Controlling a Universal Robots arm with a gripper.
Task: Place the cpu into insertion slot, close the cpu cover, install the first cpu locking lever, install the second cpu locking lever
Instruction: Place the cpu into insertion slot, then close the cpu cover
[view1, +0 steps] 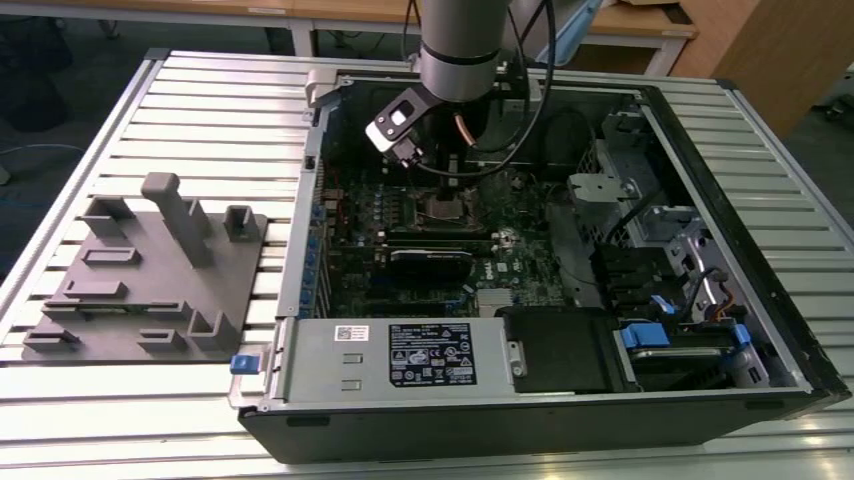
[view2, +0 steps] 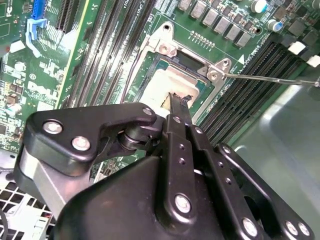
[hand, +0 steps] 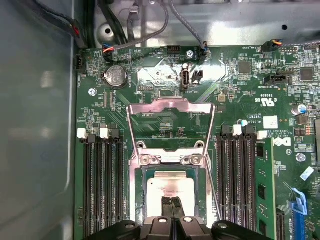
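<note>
The cpu lies flat in the insertion slot, its pale metal top showing in both wrist views. My gripper is shut, its two thin tips pressed together right over the chip's top; I cannot tell whether they touch it. The cpu cover stands swung open, hinged back from the slot, with green board showing through its window. One thin locking lever juts out unlatched beside the slot. In the exterior view the arm reaches down into the case to the slot.
Long black memory slots flank the socket on both sides. The open computer case holds a white-labelled power supply at its front. A grey fixture block sits at the exterior view's left on the slatted table.
</note>
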